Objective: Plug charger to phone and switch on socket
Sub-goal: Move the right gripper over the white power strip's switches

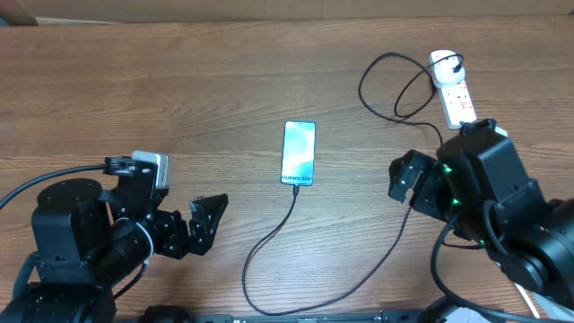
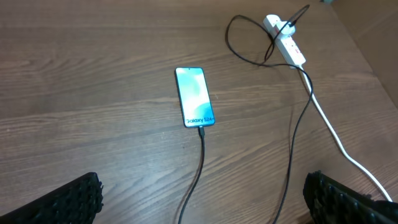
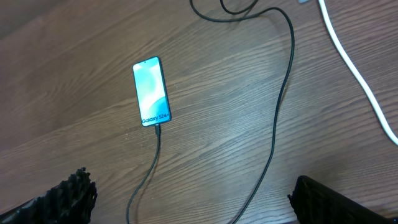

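The phone [image 1: 299, 152] lies flat mid-table with its teal screen up; it also shows in the left wrist view [image 2: 194, 97] and the right wrist view [image 3: 151, 91]. The charger's black cable [image 1: 269, 242] has its tip in the phone's near end, loops across the wood and runs up to its plug in the white socket [image 1: 452, 85] at the far right, also in the left wrist view [image 2: 286, 41]. My left gripper [image 1: 204, 222] is open and empty, left of the cable. My right gripper [image 1: 404, 178] is open and empty, right of the phone.
The socket's thick white cord [image 2: 336, 134] runs from the strip toward the near right, also seen in the right wrist view [image 3: 357, 68]. The cable forms a loop [image 1: 395, 85] left of the socket. Bare wooden table [image 1: 134, 81] lies all around.
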Motion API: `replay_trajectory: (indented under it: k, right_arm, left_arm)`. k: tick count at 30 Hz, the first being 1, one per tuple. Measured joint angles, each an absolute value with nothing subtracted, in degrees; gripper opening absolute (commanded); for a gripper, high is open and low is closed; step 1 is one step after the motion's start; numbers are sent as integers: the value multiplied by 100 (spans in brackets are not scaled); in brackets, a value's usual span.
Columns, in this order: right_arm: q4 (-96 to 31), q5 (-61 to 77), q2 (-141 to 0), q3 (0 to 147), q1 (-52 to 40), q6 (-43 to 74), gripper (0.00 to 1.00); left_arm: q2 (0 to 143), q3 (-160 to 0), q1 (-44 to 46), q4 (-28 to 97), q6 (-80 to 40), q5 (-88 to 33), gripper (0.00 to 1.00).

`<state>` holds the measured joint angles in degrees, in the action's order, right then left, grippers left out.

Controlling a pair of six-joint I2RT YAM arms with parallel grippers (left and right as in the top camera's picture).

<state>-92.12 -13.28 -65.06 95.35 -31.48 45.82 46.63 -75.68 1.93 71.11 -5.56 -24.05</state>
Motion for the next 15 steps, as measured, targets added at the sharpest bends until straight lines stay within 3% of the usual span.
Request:
replay_trajectory:
  k: [15]
  right_arm:
    - [-9268,-451,-7094,9535,-3148,4622,100]
  left_arm:
    - [4663,-7568,193,7183,-556,-2405,100]
